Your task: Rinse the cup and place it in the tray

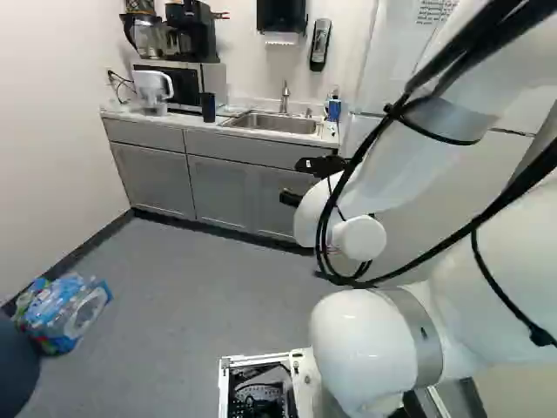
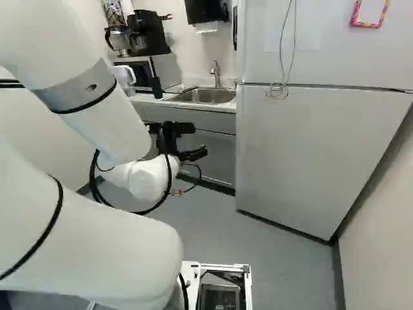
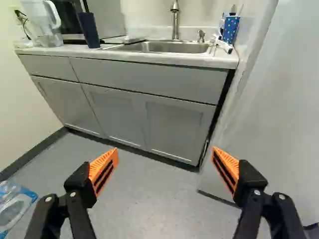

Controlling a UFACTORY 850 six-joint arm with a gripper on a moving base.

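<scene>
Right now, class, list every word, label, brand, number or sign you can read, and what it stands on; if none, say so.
No text can be read.
Sheet on the fridge: lines of print, too small.
Bottle pack: coloured wrap, any lettering too blurred.
Wall dispenser: any marking too small.
Frame on the fridge: no writing can be made out.
</scene>
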